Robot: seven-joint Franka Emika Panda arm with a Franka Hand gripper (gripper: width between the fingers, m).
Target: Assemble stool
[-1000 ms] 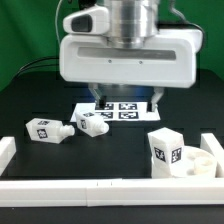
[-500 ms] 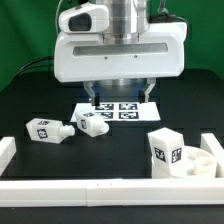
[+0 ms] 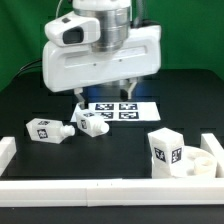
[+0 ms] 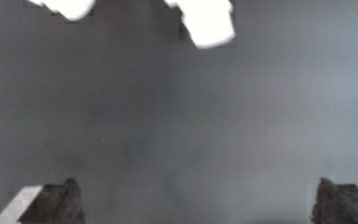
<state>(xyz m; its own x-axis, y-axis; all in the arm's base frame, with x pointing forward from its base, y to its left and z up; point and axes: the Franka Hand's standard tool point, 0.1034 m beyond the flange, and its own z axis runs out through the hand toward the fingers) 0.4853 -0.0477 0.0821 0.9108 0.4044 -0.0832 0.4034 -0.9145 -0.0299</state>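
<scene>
The stool is in pieces on a black counter [image 3: 125, 145]. In the exterior view the round seat [image 3: 198, 164] lies flat at four o'clock. The upright leg [image 3: 163, 150] stands at the seat's nine o'clock edge, its long axis vertical and its tags facing the camera; whether it sits in a socket cannot be told. Two more legs lie on their sides, the outer one's long axis running roughly nine to three o'clock, the inner one's ten to four: the outer leg [image 3: 44, 130] at eight o'clock and the inner leg [image 3: 93, 124] near the centre, just short of the marker board [image 3: 122, 108]. The white end effector [image 3: 104, 93] hangs at eleven o'clock, tilted, its jaws spread wide and holding nothing. A second ago it sat square at twelve o'clock; it has since swung toward eleven and turned, uncovering more of the marker board, while the stool parts have not moved. A white border rail [image 3: 100, 190] runs along six o'clock. The wrist view shows none of the stool clearly: only the end effector [image 4: 199, 205], its dark fingertips [image 4: 55, 205] far apart over bare counter, and blurred white shapes [image 4: 208, 22] beyond them, too vague to name.
</scene>
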